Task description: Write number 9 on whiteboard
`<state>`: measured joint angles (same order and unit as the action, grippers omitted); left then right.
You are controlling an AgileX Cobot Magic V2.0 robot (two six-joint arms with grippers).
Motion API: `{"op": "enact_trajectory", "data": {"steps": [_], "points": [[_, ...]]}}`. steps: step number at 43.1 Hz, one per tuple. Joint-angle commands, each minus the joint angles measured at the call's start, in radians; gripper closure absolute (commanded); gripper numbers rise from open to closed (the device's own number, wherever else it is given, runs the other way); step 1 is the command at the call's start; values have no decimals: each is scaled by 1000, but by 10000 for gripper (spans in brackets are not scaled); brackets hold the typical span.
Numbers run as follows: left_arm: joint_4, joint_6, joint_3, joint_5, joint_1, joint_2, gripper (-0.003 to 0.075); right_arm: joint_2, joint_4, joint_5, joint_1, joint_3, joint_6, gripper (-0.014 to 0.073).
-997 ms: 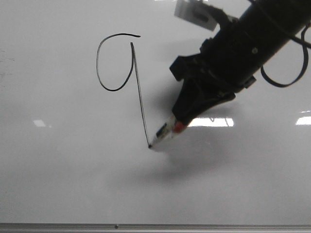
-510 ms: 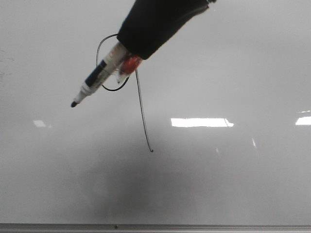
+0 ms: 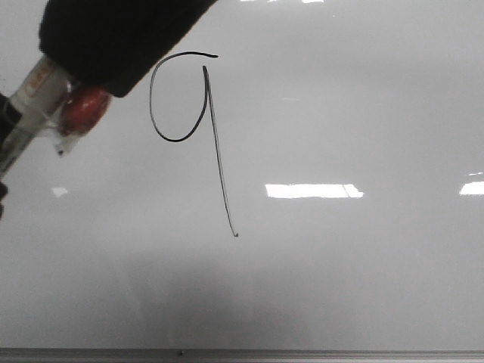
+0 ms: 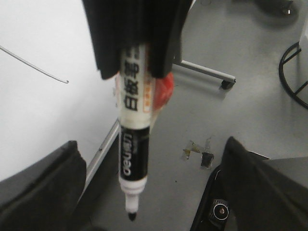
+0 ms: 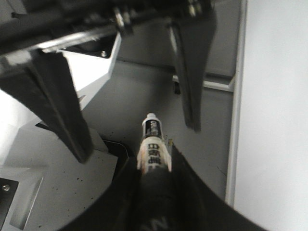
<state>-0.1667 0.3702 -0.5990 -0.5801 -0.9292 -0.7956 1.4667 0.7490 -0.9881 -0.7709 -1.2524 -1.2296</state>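
- Up by the far-left corner of the whiteboard [image 3: 340, 287], my right pincer [image 3: 91, 68] is pinching a marker [image 3: 30, 98], and the pen slants down past the left edge.
- In the left wrist view my right fingers [image 4: 108, 38] are clamped on the upper barrel of the pen [image 4: 132, 144], and the black tip hangs over the grey floor [image 4: 231, 110] beside the board's frame.
- The number 9 [image 3: 198, 113] sits left of centre on the board: loop toward the far edge, not quite closed on top, tail slanting toward the near edge.
- My left pincer [image 5: 130, 91] is spread, nothing between the fingers.
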Motion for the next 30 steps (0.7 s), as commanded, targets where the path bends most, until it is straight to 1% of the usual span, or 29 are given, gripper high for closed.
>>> {"op": "enact_trajectory", "data": {"steps": [1,6,9,13,19,22,28,30], "points": [[-17,1,-33,71,-15,-10,255,-36,41,12,-25,-37,-20,652],[-17,1,-33,83,-20,-10,380,-35,20,21,-39,-37,-32,652],[-17,1,-33,91,-20,-8,441,-34,0,23,-39,-37,-32,652],[-17,1,-33,92,-20,-8,493,-34,-28,23,-39,-37,-32,652],[-17,1,-33,92,-20,-8,542,-34,-31,25,-39,-37,-32,652],[-17,1,-33,92,-20,-8,580,-34,-31,28,-39,-37,-32,652],[-15,1,-33,94,-20,-8,682,-34,-21,30,-39,-37,-32,652],[-14,1,-33,95,-20,-8,734,-34,-7,30,-39,-37,-32,648]]}}
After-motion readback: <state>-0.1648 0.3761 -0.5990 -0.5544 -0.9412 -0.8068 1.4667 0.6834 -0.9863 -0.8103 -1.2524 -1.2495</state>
